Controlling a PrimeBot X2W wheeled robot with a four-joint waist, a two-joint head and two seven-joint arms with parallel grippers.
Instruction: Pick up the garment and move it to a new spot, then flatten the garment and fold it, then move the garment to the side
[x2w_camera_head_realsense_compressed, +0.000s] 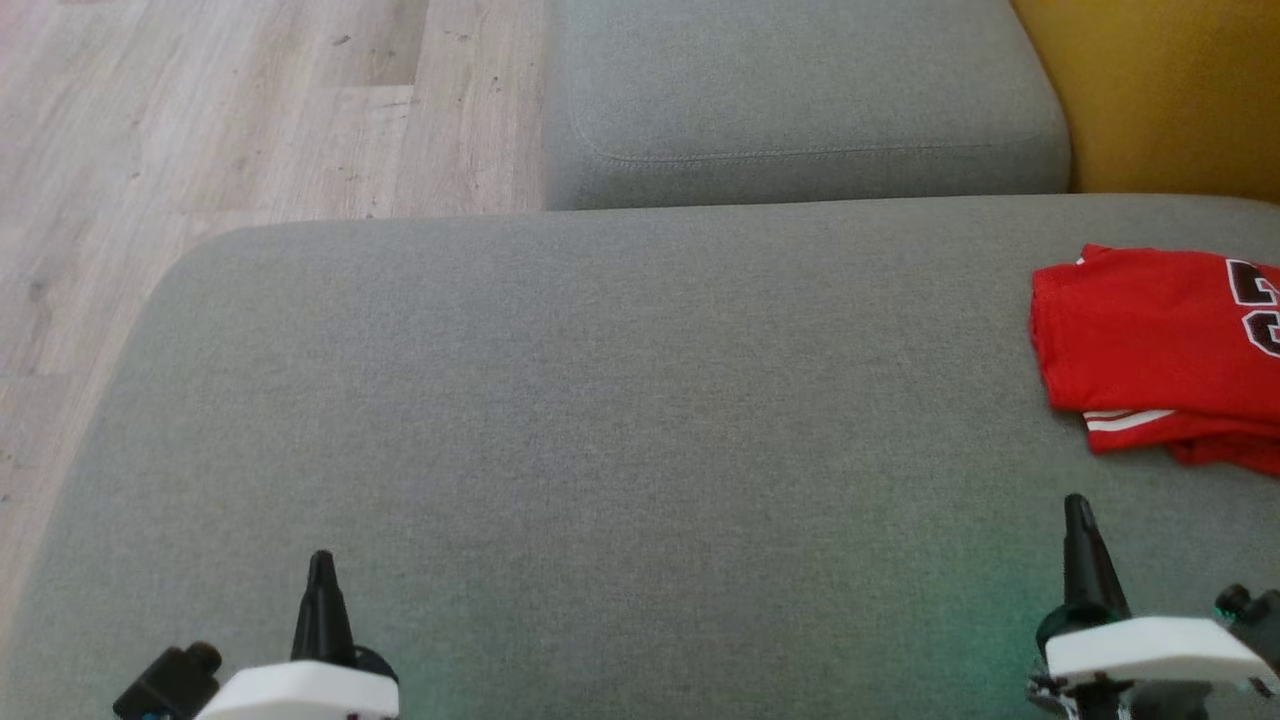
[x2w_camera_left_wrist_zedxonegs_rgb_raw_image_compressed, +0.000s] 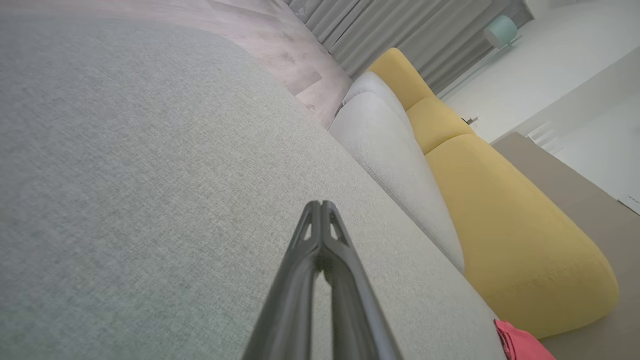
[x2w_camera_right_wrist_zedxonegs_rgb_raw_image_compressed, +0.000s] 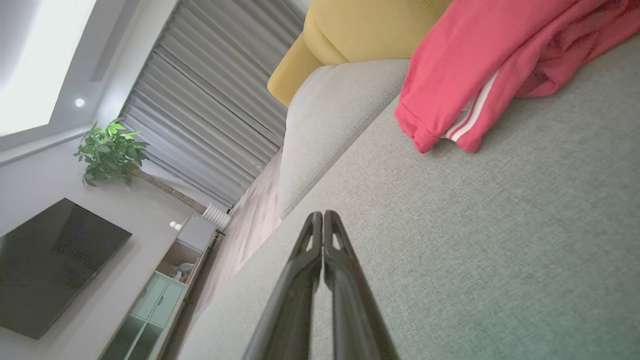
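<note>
So the red garment (x2w_camera_head_realsense_compressed: 1150, 340) sits in a compact, folded-looking bundle at the far right of the grey seat cushion (x2w_camera_head_realsense_compressed: 600, 400). It's partly cut off in the head view, ahead of the right gripper (x2w_camera_head_realsense_compressed: 1077, 510) and not touching it. That one and the left gripper (x2w_camera_head_realsense_compressed: 321, 565) both have fingers pressed together, holding nothing, low over bare cushion. My guess is the fold's done and it's already set aside, so all that's left is maybe tidying the rumpled lower edge

Grey sofa (x2w_camera_head_realsense_compressed: 600, 400); yellow cushion (x2w_camera_head_realsense_compressed: 1160, 90); wood floor (x2w_camera_head_realsense_compressed: 200, 120).
</note>
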